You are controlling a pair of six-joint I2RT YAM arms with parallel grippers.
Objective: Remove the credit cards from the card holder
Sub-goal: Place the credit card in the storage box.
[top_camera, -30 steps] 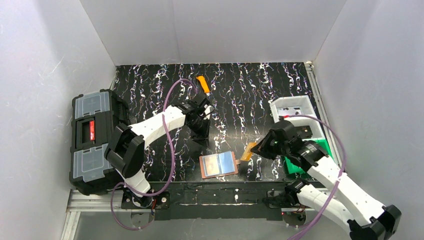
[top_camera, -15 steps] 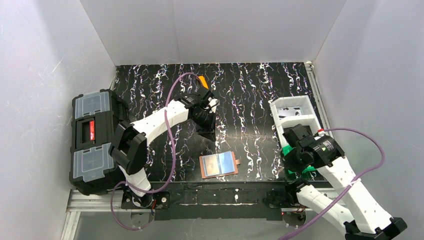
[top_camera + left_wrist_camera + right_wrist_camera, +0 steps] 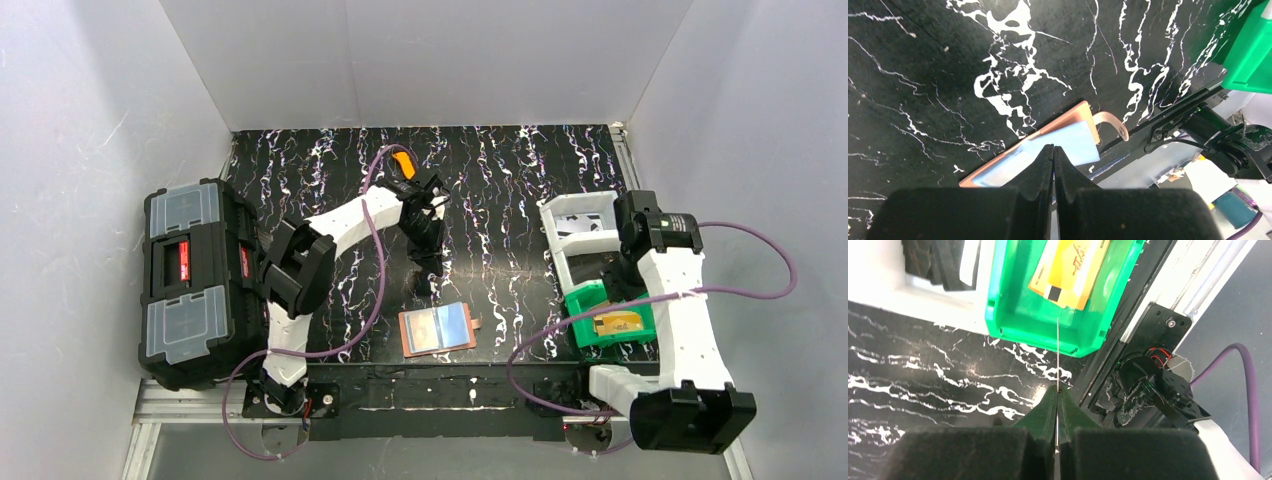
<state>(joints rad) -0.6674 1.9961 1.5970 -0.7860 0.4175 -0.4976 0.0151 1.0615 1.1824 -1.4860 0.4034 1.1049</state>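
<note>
While poised over the green bin (image 3: 1040, 337) at the right side of the tabletop (image 3: 923, 75), pinching a thin edge-on card (image 3: 1057, 350) in the right gripper (image 3: 1057, 390), with both pads pressed together on one end and the free end reaching out past the bin's wall. Carried on edge like that, by judgement, so as to line it up over the opening and let it fall flat beside the orange card (image 3: 1073, 270) lying inside, print side up. Not released yet; hard to tell its colour from so narrow a sliver. Over toward the middle, hovering above the marbled surface with the left gripper (image 3: 1053, 147), fingers pressed together on nothing and pointing at the card holder (image 3: 1064, 118), close to its far long edge yet seemingly apart from it. Placed there, most likely, to pin the brown holder down or to push at the blue-grey card (image 3: 1073, 142) lying on its face, square to the leather rim and reaching almost to the curled side tab (image 3: 1110, 120). Flat, slick and thin, so probably awkward to lift without first sliding one edge clear. Well away from all this: utility knife (image 3: 403, 163) at the far side, toolbox (image 3: 185, 290) at the left, white tray (image 3: 560, 212) just beyond the bin.
</note>
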